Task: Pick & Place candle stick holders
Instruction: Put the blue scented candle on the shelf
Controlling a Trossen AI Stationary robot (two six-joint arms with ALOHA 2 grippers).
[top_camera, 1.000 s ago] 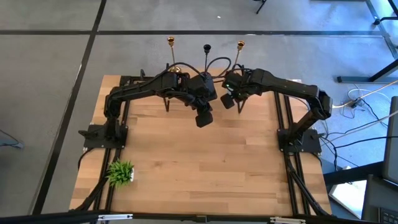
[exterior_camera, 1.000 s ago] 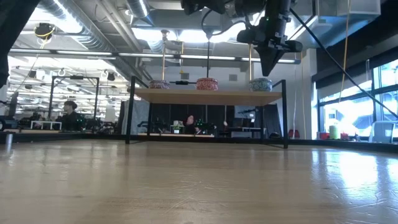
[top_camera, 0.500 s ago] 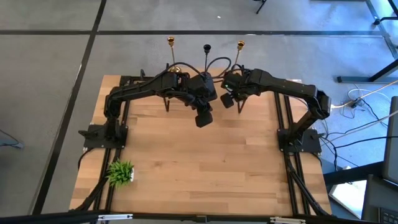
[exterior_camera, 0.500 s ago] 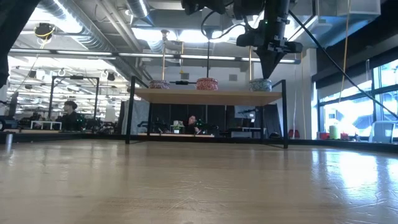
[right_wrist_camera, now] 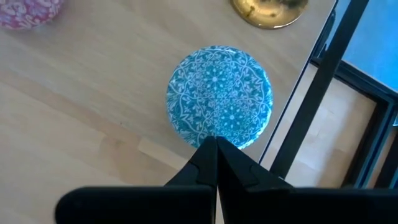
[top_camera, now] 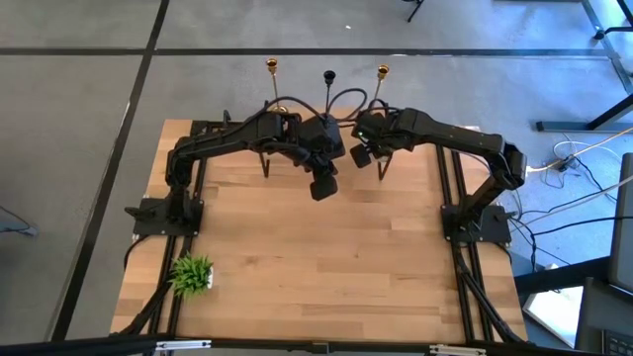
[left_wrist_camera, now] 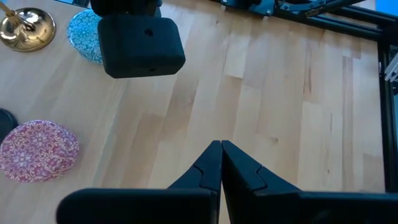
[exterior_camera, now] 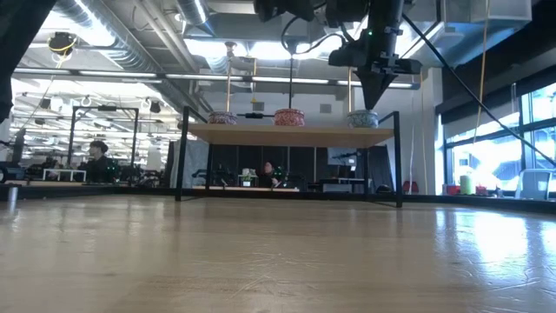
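Three candle stick holders stand on their round bases on a raised wooden shelf [exterior_camera: 287, 133] at the table's far edge: a gold one [top_camera: 270, 65], a black one [top_camera: 329, 75] and a gold one [top_camera: 382, 71]. One gold base shows in the right wrist view [right_wrist_camera: 269, 11], and the same one in the left wrist view [left_wrist_camera: 25, 28]. My right gripper [exterior_camera: 373, 103] is shut and points down just above a blue patterned tin [right_wrist_camera: 219, 96]. My left gripper [top_camera: 319, 188] is shut and empty over the table, nearer than the shelf.
Three round patterned tins sit on the shelf in front of the holders: a pale one [exterior_camera: 222, 117], a pink one [exterior_camera: 289, 116] and the blue one [exterior_camera: 363, 118]. A small green plant [top_camera: 192, 274] stands at the near left. Black frame rails [right_wrist_camera: 314, 93] edge the shelf.
My right gripper has edged slightly toward the far edge over the blue tin and has stayed shut.
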